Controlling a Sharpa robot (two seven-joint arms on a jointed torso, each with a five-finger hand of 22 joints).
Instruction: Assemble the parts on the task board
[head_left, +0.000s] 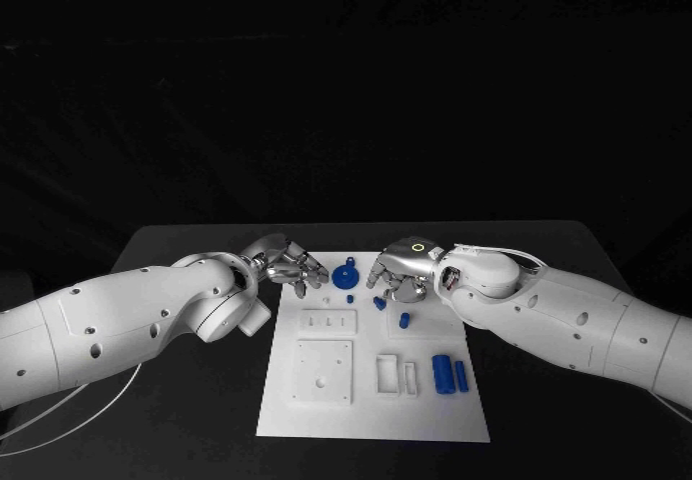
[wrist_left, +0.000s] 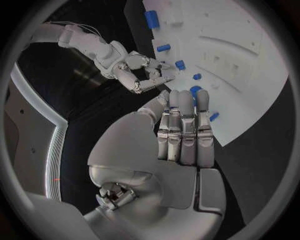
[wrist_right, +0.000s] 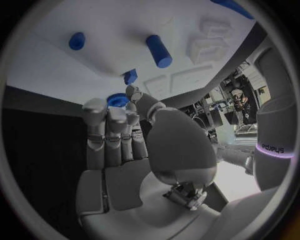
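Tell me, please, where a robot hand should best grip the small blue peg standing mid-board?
Probably its upper sides, pinched from above: the peg stands upright and alone on the board, with bare board all round it, so fingers fit either side.

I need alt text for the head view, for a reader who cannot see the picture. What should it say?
Two white robot arms reach in from both sides, and the left hand and right hand hover empty over the far end of a white task board on a black table. Small blue parts lie on the board between and near the hands.
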